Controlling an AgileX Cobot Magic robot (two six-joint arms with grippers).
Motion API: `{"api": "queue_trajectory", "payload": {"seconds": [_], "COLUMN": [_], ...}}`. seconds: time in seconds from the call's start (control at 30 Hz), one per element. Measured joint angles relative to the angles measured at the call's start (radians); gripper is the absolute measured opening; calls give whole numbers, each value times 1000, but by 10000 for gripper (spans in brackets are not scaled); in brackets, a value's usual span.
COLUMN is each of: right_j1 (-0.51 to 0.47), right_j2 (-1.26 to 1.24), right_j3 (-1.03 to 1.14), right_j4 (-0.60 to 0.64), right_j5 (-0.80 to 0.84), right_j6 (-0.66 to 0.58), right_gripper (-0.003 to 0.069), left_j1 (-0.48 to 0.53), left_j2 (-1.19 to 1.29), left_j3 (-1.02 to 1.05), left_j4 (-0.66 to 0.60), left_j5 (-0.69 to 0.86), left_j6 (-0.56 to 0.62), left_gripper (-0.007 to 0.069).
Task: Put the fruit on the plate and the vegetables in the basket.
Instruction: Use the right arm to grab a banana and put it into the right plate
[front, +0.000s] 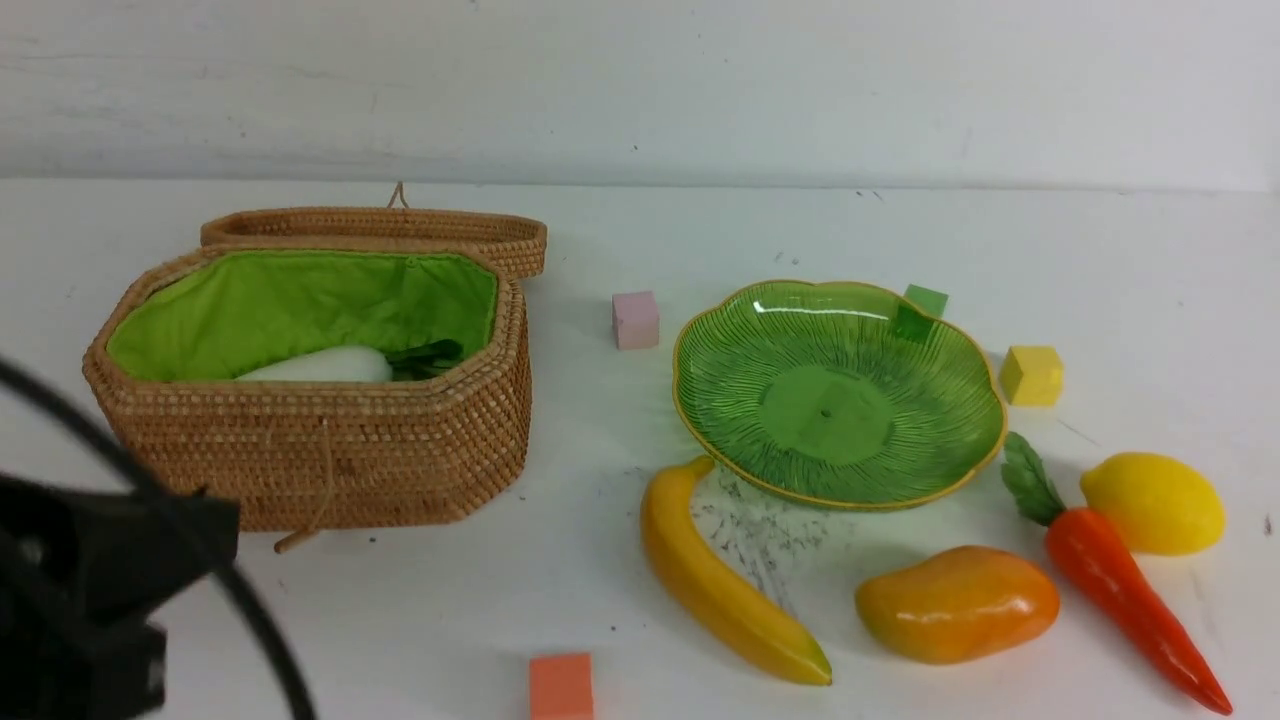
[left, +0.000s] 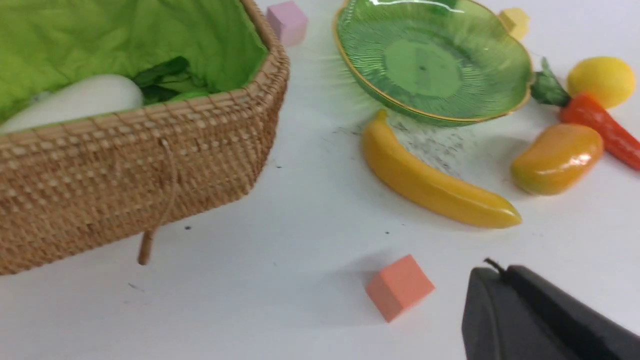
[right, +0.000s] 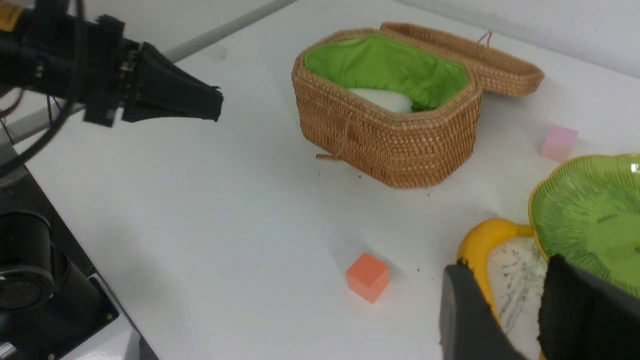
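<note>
L fingers (right: 200, 100) together, R fingers (right: 465, 315) apart over scuffed white tbl (front: 480, 620), white wall (front: 640, 80) behind.

White tabletop against a plain white wall, soft even light.
Table (front: 450, 620) is matte white and wide, with scattered dark specks and a patch of grey scuff marks (front: 760, 530) right of centre. Wall (front: 640, 80) behind is off-white, faintly streaked and spotted, and meets the table's far edge in a straight line. Shadows are pale and soft-edged.
</note>
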Motion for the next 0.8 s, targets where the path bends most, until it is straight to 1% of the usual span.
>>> {"api": "queue_trajectory", "payload": {"seconds": [0.03,0.07,0.13,0.2,0.3,0.47,0.57,0.8], "right_j1": [0,0,0,0,0,0,0,0], "right_j2": [7,35,72,93,186,338,405,591], "right_j3": [0,0,0,0,-28,-126,-160,-187], "right_j4": [0,0,0,0,-9,-24,-27,-27], "right_j5": [0,5,16,26,100,222,263,276], "right_j6": [1,2,3,4,4,4,4,9], "right_gripper": [233,233,233,233,233,233,233,236], "left_j1": [0,0,0,0,0,0,0,0], "left_j2": [-7,-60,-120,-147,-208,-221,-221,-221], "left_j3": [0,37,63,74,84,86,86,86], "left_j4": [0,-38,-64,-74,-90,-110,-112,-112], "left_j5": [0,7,18,23,35,59,80,127], "left_j6": [3,33,62,74,89,92,92,92], "left_gripper": [-13,-13,-13,-13,-13,-13,-13,-13]}}
